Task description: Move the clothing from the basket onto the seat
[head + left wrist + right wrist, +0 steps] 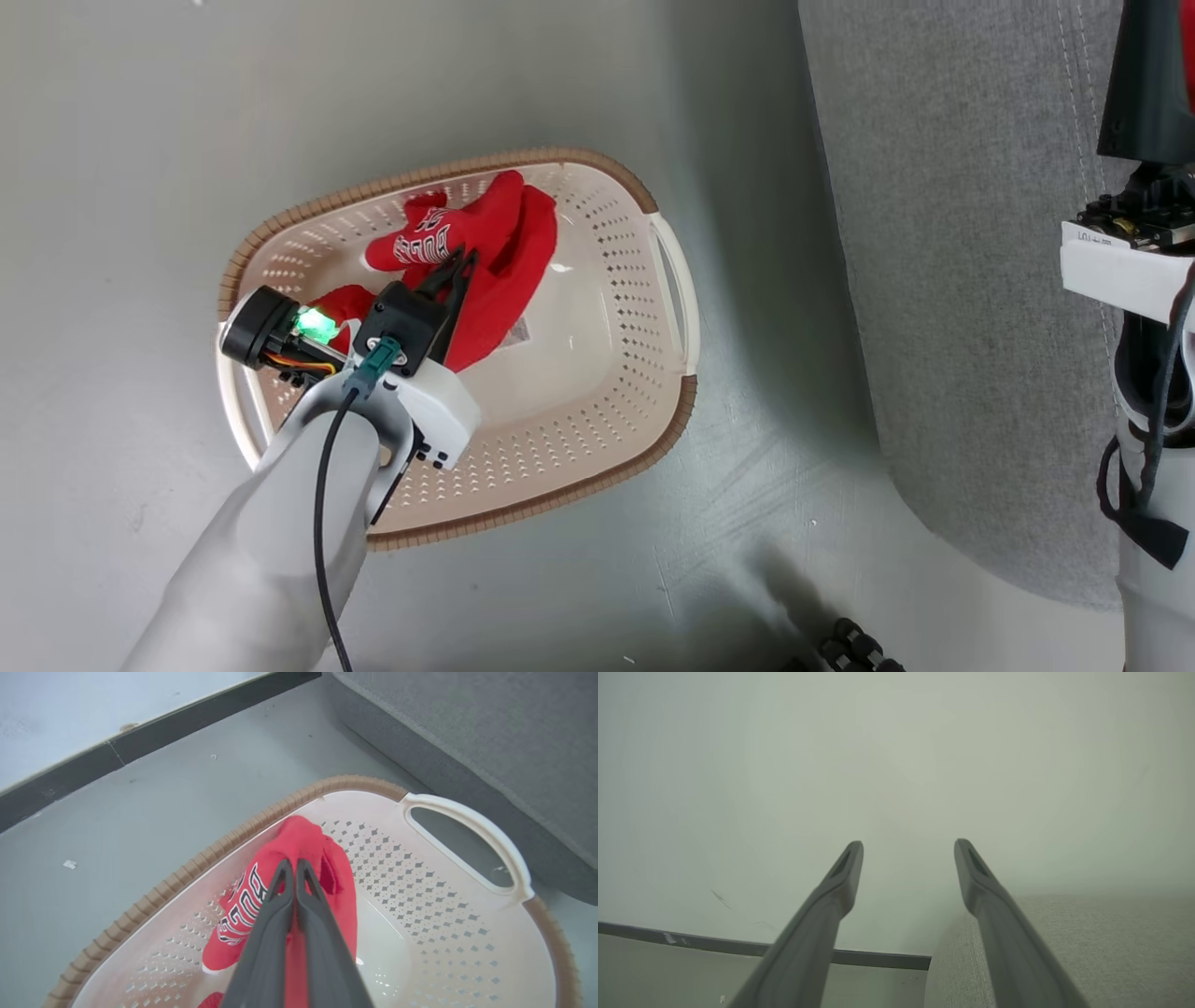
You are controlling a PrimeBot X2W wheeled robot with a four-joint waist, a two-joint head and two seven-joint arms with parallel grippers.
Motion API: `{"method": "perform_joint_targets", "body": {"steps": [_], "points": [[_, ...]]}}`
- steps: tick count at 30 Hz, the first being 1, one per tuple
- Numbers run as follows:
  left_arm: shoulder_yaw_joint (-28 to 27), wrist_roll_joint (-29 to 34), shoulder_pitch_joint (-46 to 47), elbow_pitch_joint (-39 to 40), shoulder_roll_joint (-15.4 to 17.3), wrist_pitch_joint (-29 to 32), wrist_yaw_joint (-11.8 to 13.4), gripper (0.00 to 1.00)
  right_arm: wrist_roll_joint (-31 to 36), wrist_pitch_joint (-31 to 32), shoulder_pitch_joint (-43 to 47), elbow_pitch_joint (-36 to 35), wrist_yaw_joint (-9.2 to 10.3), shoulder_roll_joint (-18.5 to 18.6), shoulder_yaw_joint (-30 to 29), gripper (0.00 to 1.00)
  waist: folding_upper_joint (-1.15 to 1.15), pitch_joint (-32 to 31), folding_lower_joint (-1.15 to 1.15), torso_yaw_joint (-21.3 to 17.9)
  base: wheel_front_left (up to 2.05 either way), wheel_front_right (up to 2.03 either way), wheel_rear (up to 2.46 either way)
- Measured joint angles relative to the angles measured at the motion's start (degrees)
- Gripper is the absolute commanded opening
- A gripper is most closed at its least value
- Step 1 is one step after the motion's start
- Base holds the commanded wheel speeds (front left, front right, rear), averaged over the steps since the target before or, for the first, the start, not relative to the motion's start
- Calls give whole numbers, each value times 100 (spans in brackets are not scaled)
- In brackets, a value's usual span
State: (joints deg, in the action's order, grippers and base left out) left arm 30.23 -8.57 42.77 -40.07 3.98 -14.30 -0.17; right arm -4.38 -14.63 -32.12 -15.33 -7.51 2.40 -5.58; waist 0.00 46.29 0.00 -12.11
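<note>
Inside the basket (616, 252), the left hand (461, 259) is seen pinching the clothing (509, 243); the seat (962, 280) is located at three o'clock, near the spread right hand (909, 845).

The grey floor (140, 280) is carrying everything in front of me. The basket (621, 252) is sitting directly on it, and the seat (971, 280) is standing on it to my right, a strip of floor showing between them. A pale scrap (70, 864) is lying beyond the basket, near the dark skirting (187, 718)
</note>
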Motion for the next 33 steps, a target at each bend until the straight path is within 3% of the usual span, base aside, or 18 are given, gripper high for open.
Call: {"method": "perform_joint_targets", "body": {"steps": [9,19,33], "points": [[-303,-158,-458,1213,208,0,4,0,98,-1,22,126,0,5,-42,100,0,-404,0,194,0,0,0],[-880,-204,-839,2598,541,-16,213,0,452,0,334,327,0,11,105,100,0,-1005,0,405,0,0,0],[-1066,-298,-1557,3488,783,-18,185,0,554,0,923,703,0,169,479,100,0,-1852,0,600,0,0,0]]}}
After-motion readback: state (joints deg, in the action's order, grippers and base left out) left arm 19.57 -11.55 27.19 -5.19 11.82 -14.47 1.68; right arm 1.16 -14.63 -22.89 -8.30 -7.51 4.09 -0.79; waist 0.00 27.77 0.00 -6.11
